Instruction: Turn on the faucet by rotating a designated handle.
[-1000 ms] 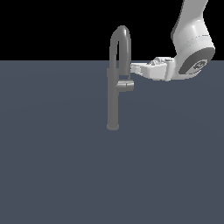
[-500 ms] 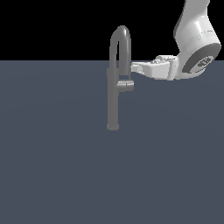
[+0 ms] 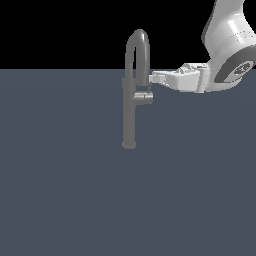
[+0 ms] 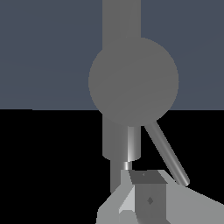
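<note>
Since one second ago the gripper [image 3: 156, 77] has drawn back a little to the right, away from the faucet [image 3: 130, 107]; its tip still comes up to the spout's descending end, while the faucet and the handle [image 3: 144, 98] have not changed place.

Nearest in the exterior view is the dark grey-blue floor [image 3: 75, 200]. On it the faucet stands upright, a little above the middle of the picture and slightly toward 12 o'clock from the centre. The handle juts from the column toward 3 o'clock — a short stub, with a thin lever rising from it. From the handle, the gripper is at about 1 o'clock, just above it and apart from it. The white arm [image 3: 227, 45] reaches in from the 2 o'clock corner.

In the wrist view the handle's round end face [image 4: 133, 81] fills the middle, with the thin lever [image 4: 166, 153] slanting away from it. Whether the fingers [image 4: 144, 194] are spread or closed — I cannot tell; they hold nothing that I can see.
</note>
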